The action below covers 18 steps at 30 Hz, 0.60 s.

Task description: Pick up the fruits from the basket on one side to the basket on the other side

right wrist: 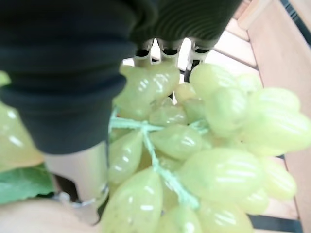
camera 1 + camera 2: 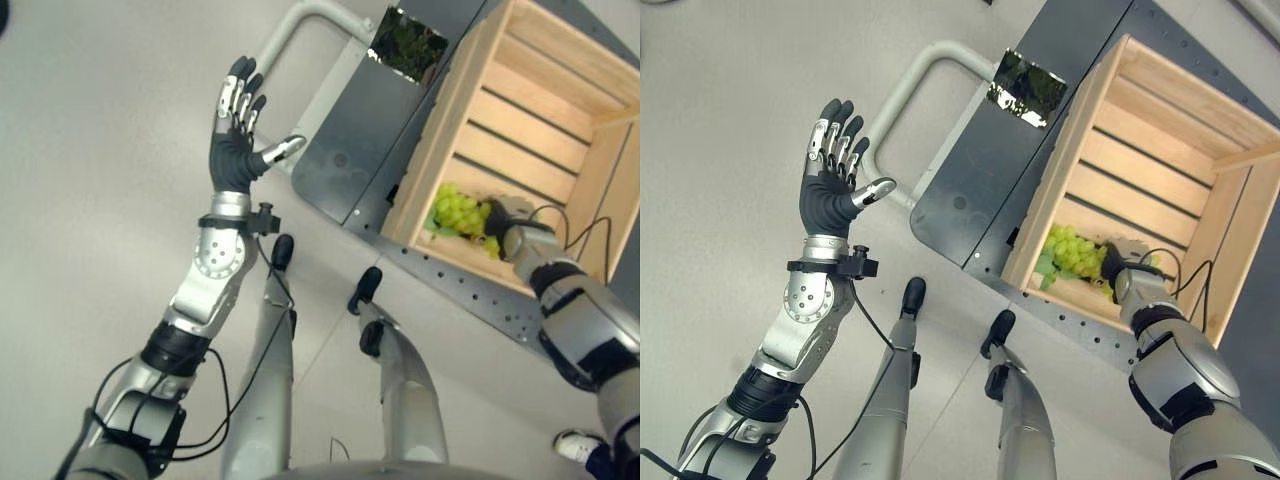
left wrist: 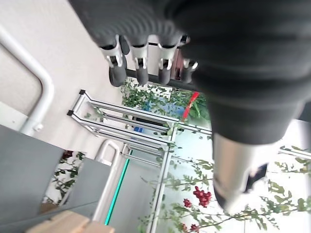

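The right hand (image 2: 1127,272) reaches into the wooden crate (image 2: 1160,150), its fingers and thumb open over a bunch of green grapes (image 2: 1072,252) lying near the crate's lower slats. The left hand (image 2: 236,125) is raised over the pale grey floor (image 2: 90,150), fingers straight and holding nothing. The crate sits on a dark grey cart (image 2: 990,170) with a pale tubular handle (image 2: 905,95).
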### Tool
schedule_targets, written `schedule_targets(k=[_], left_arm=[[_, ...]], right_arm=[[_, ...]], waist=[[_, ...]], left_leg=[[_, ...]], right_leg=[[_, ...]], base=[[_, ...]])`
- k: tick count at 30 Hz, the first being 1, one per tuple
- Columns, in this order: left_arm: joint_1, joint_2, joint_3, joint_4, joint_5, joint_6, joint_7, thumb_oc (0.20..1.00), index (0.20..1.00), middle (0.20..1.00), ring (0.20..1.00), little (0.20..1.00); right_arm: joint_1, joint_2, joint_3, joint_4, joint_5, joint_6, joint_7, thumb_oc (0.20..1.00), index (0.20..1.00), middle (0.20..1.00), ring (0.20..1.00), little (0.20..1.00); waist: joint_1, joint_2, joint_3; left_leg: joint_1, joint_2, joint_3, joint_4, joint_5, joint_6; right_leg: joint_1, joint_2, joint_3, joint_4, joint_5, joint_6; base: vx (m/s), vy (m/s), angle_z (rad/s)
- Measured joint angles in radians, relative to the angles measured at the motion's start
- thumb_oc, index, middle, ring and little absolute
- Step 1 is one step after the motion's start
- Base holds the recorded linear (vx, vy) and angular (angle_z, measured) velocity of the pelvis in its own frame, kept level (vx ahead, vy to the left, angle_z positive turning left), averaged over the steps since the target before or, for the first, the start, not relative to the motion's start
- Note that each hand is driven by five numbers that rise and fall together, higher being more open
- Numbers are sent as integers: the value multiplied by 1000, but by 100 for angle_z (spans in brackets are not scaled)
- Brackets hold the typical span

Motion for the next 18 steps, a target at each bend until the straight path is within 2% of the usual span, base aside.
schedule_targets(k=[11,12,13,14,18], left_arm=[[15,7,1,-5,1,9,13,1000,1000,1000,1000,1000],[17,7,1,-6,1,9,13,1000,1000,1000,1000,1000],[18,9,2,-7,0,9,14,1000,1000,1000,1000,1000],[19,9,1,-7,0,9,14,1000,1000,1000,1000,1000],[23,9,1,-7,0,9,20,1000,1000,1000,1000,1000]], right_arm=[[-25,-22,-2,26,33,18,0,1000,1000,1000,1000,1000],[-25,-23,-2,33,40,18,1,774,774,774,774,774],[-27,-23,-2,35,42,18,1,222,222,222,222,222],[-27,-24,-2,37,44,19,1,200,200,200,200,200],[-27,-30,0,37,49,18,1,200,200,200,200,200]], waist=[[5,3,2],[7,3,2],[8,4,2],[8,4,2],[7,4,2]], left_leg=[[-21,2,-2,-9,31,0],[-18,2,-1,-10,32,0],[-19,2,-2,-10,33,0],[-19,2,-2,-9,33,0],[-20,0,-1,-11,34,-1]], right_leg=[[-38,-2,12,50,-22,-4],[-40,-4,11,50,-23,-4],[-40,-3,10,52,-24,-5],[-40,-4,10,54,-26,-6],[-45,-7,10,60,-31,-5]], base=[[13,-4,3],[0,0,0],[0,0,0],[0,0,0],[0,0,0]])
